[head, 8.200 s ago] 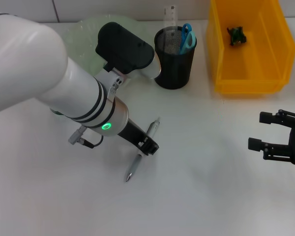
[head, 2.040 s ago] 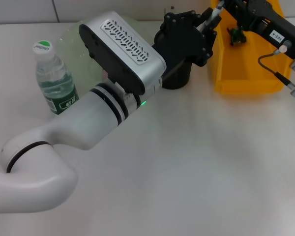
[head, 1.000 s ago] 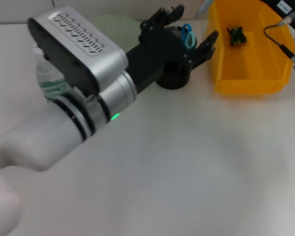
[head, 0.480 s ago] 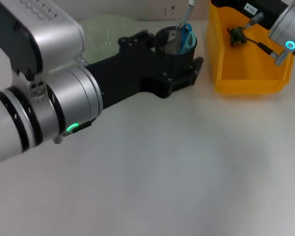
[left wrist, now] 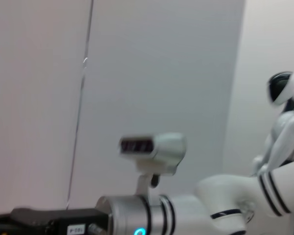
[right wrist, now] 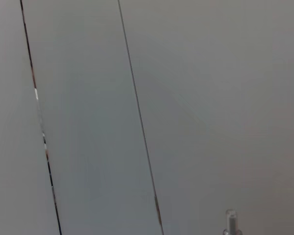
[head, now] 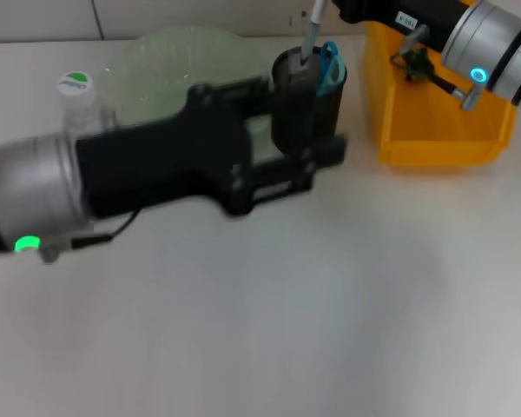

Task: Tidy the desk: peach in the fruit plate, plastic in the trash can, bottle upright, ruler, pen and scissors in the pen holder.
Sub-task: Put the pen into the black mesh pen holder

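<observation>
The left end effector [head: 317, 155] is raised well above the counter [head: 330, 304], its dark body partly blocking the pen holder [head: 308, 95]; its fingers are apart. The right end effector [head: 352, 9] is sitting at the far edge above the pen holder, mostly cut off, and it is gripping a pen. The pen [head: 311, 30] is held steeply over the holder, beside the blue scissors [head: 330, 65]. The bottle [head: 76, 97] is standing upright just behind the left arm, which is partly blocking the fruit plate [head: 169, 56]. The yellow trash can [head: 434, 130] is holding a small dark-green item [head: 414, 62], partly screened by the right arm.
</observation>
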Motion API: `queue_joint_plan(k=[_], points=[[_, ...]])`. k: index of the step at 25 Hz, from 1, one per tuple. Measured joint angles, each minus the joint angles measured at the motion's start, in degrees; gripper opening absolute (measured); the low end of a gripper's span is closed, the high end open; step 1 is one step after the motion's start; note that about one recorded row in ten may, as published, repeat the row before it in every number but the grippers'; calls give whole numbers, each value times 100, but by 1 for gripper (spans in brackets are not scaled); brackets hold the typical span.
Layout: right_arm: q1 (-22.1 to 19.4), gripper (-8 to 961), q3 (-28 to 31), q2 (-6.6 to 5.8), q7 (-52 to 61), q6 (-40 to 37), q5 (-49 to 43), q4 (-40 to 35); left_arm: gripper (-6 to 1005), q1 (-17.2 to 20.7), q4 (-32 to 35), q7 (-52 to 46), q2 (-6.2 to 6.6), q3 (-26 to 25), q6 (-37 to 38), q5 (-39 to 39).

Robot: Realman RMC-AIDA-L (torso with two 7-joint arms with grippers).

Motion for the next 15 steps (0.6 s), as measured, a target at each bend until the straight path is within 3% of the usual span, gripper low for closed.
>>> queue_joint_plan(k=[2, 3, 4, 7, 9, 11, 12, 13, 14, 15], points=[[72, 184, -70, 2, -10, 183, 0, 49, 643, -73, -1066, 1234, -16, -77, 341, -307], [107, 185, -117, 2, -17, 259, 1, 76, 628, -73, -1066, 1234, -16, -77, 341, -307], [136, 186, -172, 5, -33, 331, 6, 106, 612, -110, -1814, 2233, -26, -36, 403, -462], [153, 190, -247, 9, -86, 446, 25, 130, 613, -135, -2047, 2521, -27, 0, 412, -520], [226, 193, -267, 12, -203, 550, 26, 248, 614, -276, -2966, 3327, -26, 108, 529, -778], [280, 196, -270, 13, -257, 611, 23, 332, 615, -276, -2966, 3327, -26, 108, 529, -778], [293, 197, -270, 15, -307, 655, 20, 359, 615, -383, -3370, 3588, -25, 121, 636, -913], [304, 199, -270, 18, -353, 692, 19, 379, 616, -383, -3370, 3588, -25, 121, 636, -913], [319, 200, -270, 22, -410, 732, 19, 408, 616, -584, -4370, 4146, -20, 179, 848, -1298], [319, 201, -270, 22, -410, 732, 19, 408, 617, -584, -4370, 4146, -20, 179, 848, -1298]])
